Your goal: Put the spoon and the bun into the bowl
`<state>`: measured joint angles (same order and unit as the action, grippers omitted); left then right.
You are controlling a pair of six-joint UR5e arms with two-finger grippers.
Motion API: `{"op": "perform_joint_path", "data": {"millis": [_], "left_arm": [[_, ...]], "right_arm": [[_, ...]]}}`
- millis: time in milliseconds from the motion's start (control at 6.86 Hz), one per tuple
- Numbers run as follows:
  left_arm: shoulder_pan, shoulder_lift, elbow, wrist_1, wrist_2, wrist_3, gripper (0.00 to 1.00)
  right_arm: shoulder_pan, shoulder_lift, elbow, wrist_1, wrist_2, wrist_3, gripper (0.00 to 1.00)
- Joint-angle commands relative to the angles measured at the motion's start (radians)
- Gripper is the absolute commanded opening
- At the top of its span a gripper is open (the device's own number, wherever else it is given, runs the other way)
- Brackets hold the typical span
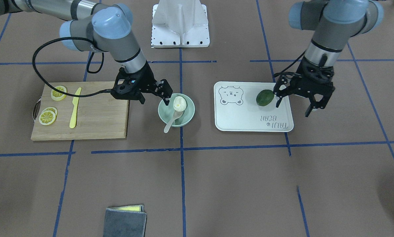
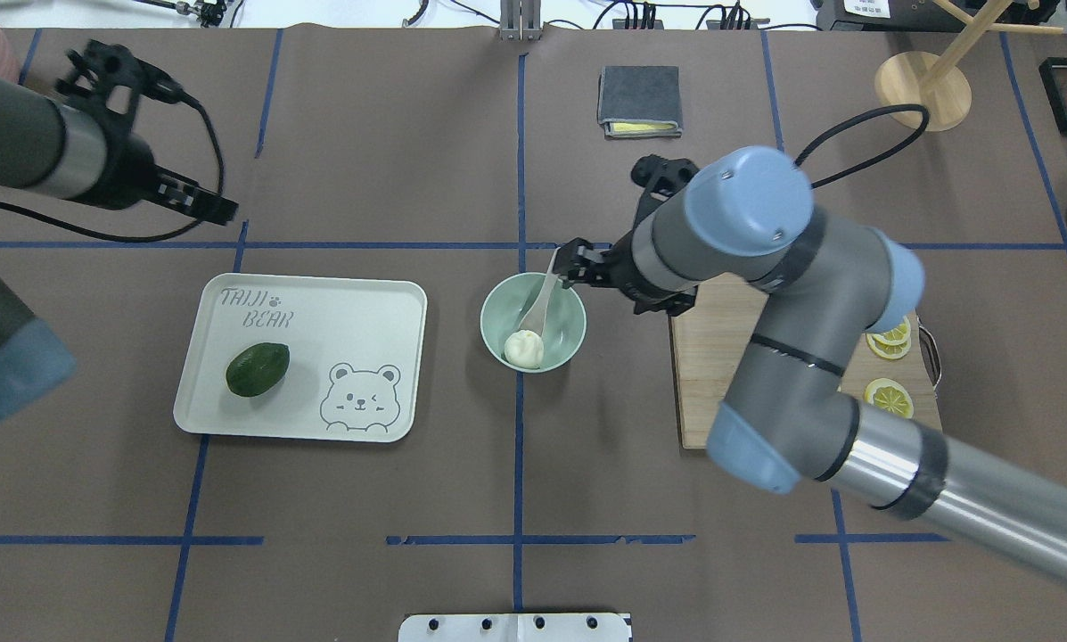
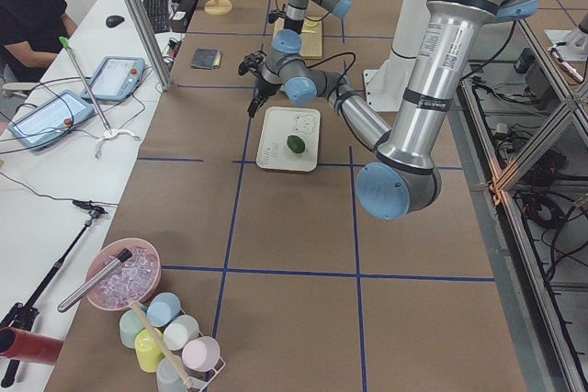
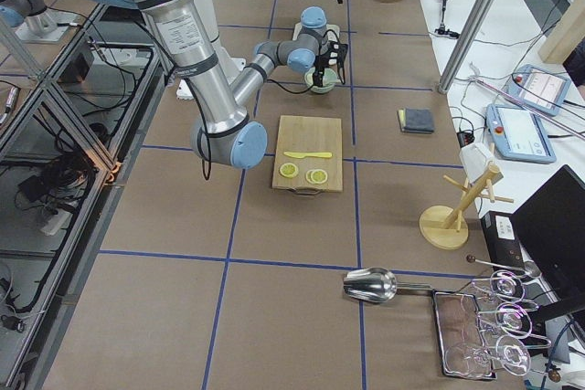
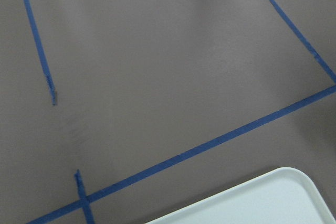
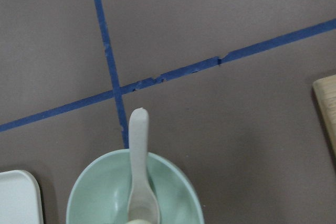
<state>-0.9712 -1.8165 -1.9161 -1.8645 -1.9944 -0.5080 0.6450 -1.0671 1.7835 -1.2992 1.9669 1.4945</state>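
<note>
The mint-green bowl (image 1: 187,115) stands near the table's middle. The white bun (image 1: 179,103) lies inside it. The beige spoon (image 1: 171,121) rests with its scoop in the bowl and its handle out over the rim. The right wrist view looks down on the spoon (image 6: 138,150) and bowl (image 6: 100,198). My right gripper (image 1: 154,99) is open and empty, just beside the bowl on the cutting-board side, one finger close to the rim. My left gripper (image 1: 294,107) is open and empty above the far edge of the white tray (image 1: 249,118).
A dark green fruit (image 1: 265,97) lies on the tray. A wooden cutting board (image 1: 98,115) next to the bowl holds lemon slices (image 1: 47,117) and a yellow knife (image 1: 75,107). A grey cloth (image 1: 126,222) lies at the operators' side. The white robot base (image 1: 180,26) is behind the bowl.
</note>
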Motion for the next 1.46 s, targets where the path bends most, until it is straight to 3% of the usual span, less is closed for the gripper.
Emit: {"op": "perform_joint_path", "data": {"millis": [0,146,292,583,1021,1312], "left_arm": [[-0.238,0.150,0.008,0.004,-0.177,0.316,0.99],[-0.358,0.187,0.047,0.065,-0.187,0.467,0.99],[-0.462,0.189,0.099,0.174,-0.231,0.549,1.00],[-0.480,0.238,0.094,0.194,-0.334,0.545,1.00],[-0.480,0.291,0.105,0.179,-0.347,0.556,1.00],[-0.489,0.293,0.102,0.197,-0.351,0.553,1.00]], "right_arm": [[0.210,-0.234,0.175,-0.006,0.218,-0.093,1.00],[0.323,-0.326,0.188,-0.008,0.309,-0.240,1.00],[0.406,-0.403,0.182,-0.009,0.335,-0.402,1.00],[0.531,-0.532,0.151,-0.081,0.336,-0.727,1.00],[0.715,-0.565,0.148,-0.316,0.336,-1.209,1.00],[0.765,-0.605,0.105,-0.321,0.337,-1.292,1.00]]}}
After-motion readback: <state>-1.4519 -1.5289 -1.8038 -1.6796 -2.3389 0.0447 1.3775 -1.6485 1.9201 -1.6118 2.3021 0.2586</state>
